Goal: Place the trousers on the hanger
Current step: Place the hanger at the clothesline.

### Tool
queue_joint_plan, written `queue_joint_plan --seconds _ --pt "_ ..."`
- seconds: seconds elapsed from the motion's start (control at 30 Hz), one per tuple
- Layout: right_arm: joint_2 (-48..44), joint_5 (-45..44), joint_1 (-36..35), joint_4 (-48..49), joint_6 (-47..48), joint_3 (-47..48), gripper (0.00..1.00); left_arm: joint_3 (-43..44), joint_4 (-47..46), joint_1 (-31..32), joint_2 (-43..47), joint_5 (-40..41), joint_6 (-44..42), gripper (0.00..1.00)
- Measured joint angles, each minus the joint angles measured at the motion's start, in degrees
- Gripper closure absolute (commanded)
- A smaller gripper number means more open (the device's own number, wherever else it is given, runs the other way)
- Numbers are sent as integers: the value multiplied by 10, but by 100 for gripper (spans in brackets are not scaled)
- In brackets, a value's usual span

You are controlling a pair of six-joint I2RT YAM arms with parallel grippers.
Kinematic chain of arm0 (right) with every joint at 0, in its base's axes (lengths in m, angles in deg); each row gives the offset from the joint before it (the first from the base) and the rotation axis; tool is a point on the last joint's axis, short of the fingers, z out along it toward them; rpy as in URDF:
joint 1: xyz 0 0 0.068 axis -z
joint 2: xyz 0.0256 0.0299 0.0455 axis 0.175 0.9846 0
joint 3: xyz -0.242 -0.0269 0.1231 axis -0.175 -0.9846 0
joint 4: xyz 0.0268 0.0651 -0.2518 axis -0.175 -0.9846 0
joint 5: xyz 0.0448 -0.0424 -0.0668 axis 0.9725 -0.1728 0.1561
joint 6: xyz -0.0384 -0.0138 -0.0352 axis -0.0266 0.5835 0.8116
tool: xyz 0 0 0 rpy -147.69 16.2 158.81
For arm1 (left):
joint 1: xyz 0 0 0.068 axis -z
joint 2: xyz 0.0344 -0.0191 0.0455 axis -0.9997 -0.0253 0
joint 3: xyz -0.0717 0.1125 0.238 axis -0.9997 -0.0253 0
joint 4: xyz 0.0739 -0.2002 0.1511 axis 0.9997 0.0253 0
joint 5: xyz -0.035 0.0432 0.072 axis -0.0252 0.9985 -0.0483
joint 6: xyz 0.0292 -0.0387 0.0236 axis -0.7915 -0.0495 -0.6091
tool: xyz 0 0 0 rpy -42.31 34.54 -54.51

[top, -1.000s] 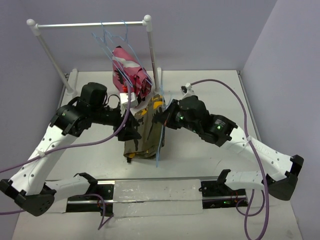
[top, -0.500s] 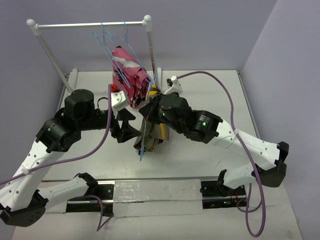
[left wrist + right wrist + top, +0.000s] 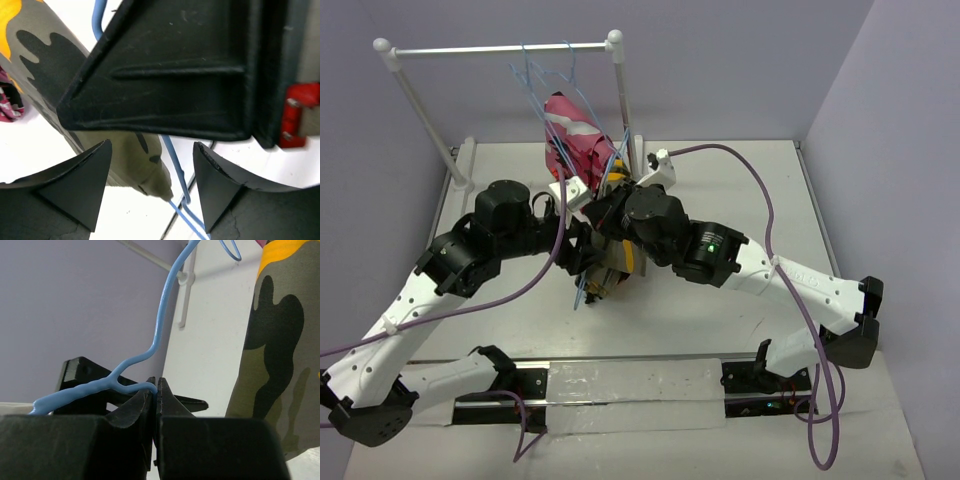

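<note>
Olive-green camouflage cloth trousers with black and orange-yellow patches [image 3: 617,268] hang bunched above the middle of the white counter [image 3: 740,310], seemingly draped over the thin light-blue wire hanger [image 3: 582,290]. A second ago they hung spread wider above the counter, nearer the front. The right gripper [image 3: 156,390] has its fingers clamped on the hanger's wire by the twisted neck, and has swung it left and back toward the white rail stand [image 3: 500,48] and the pink, white and black garment [image 3: 575,140]. The left gripper [image 3: 151,147], fingers apart and holding nothing, has come in just beside the trouser fold. The black mass above it is probably the other arm. The lift suggests the trousers ride with the hanger.
</note>
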Motion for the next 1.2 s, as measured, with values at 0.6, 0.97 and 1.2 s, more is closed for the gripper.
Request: queue_joint_plan --seconds 0.6,0.97,1.2 --pt "26 -43 8 76 -57 -21 100 1 -3 23 -12 135 4 100" --pt "33 -44 9 107 -79 -26 100 2 1 25 2 170 -25 100" --pt "34 -29 9 128 -89 -26 100 1 -5 25 20 177 -35 100"
